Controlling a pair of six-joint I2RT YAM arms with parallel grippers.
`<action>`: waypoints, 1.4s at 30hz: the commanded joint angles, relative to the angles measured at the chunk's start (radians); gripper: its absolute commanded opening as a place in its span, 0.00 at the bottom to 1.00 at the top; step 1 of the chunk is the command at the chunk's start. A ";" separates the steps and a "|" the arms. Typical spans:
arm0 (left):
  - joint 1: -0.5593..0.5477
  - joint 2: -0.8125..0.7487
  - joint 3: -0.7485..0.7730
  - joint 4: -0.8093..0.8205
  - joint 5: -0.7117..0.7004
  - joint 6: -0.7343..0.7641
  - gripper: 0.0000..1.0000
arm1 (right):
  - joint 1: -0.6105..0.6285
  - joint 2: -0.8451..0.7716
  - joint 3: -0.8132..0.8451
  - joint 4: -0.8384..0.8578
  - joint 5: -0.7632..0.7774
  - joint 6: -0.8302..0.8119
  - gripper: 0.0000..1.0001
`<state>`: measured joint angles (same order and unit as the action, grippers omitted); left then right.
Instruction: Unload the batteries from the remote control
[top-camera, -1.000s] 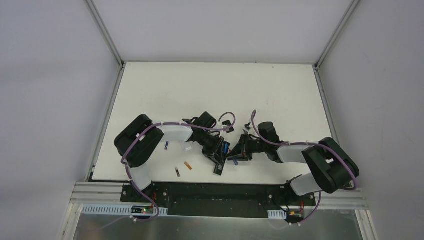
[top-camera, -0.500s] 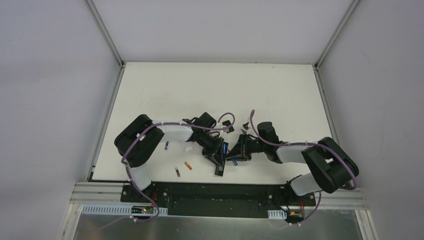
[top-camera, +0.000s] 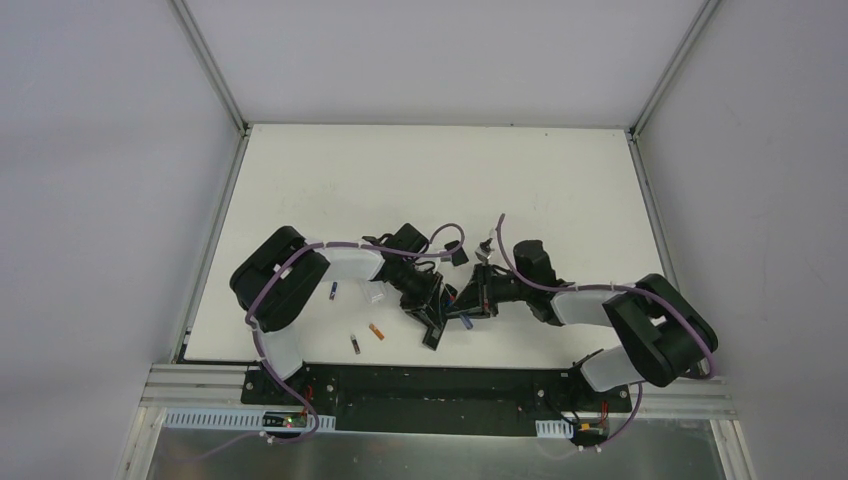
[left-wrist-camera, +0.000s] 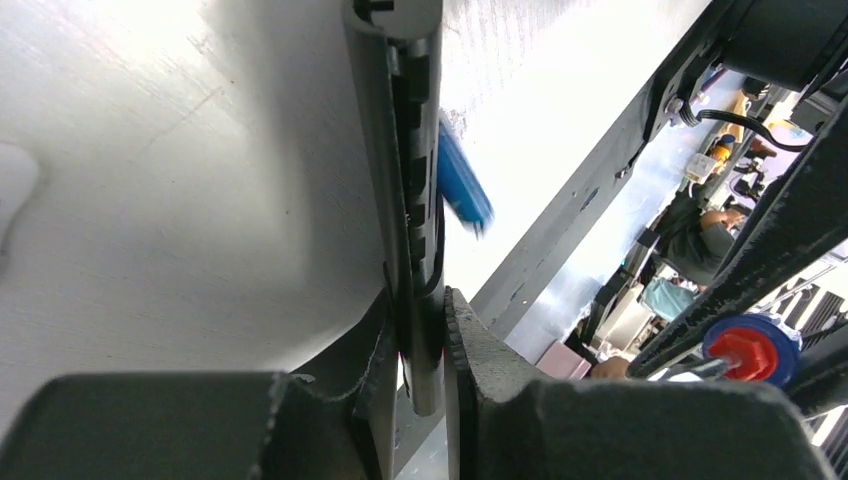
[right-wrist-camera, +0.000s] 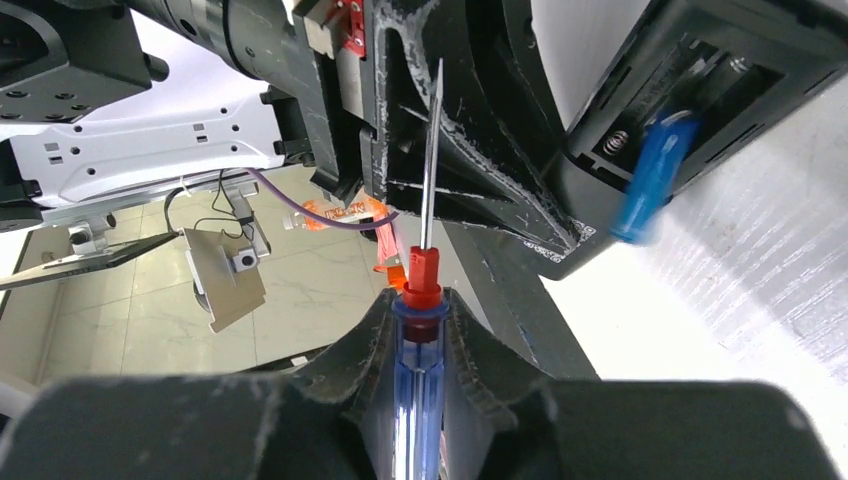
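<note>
Furthest left, a loose blue battery (top-camera: 333, 291), a dark battery (top-camera: 352, 343) and an orange battery (top-camera: 377, 331) lie on the table (top-camera: 400, 170) close to my left arm. A careless sweep of that arm could roll them off the near edge. The remote (left-wrist-camera: 400, 150) is held only around its middle, so I judge a hard pry could twist it out of my grip. The hanging battery (right-wrist-camera: 645, 180) sticks half out of the open bay and could drop and roll away. My left gripper (left-wrist-camera: 420, 335) is nearly closed, pinching the remote's middle. My right gripper (right-wrist-camera: 420, 320) is squeezed around the screwdriver (right-wrist-camera: 422, 280), whose blade points past the bay; whether its tip touches anything I cannot tell
</note>
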<state>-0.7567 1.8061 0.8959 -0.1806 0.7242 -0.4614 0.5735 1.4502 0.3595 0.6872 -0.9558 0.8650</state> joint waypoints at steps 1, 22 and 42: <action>-0.002 0.041 -0.032 -0.073 -0.184 0.063 0.00 | 0.006 -0.067 0.032 0.148 -0.070 -0.048 0.00; 0.000 -0.159 -0.034 -0.194 -0.364 0.056 0.70 | -0.037 -0.251 0.158 -0.953 0.853 -0.351 0.00; 0.001 -0.737 -0.110 -0.256 -0.862 -0.079 0.99 | 0.035 -0.111 0.187 -0.967 0.851 -0.342 0.07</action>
<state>-0.7578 1.1740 0.8261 -0.4057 0.0429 -0.4889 0.5674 1.2793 0.5373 -0.1940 -0.1623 0.5419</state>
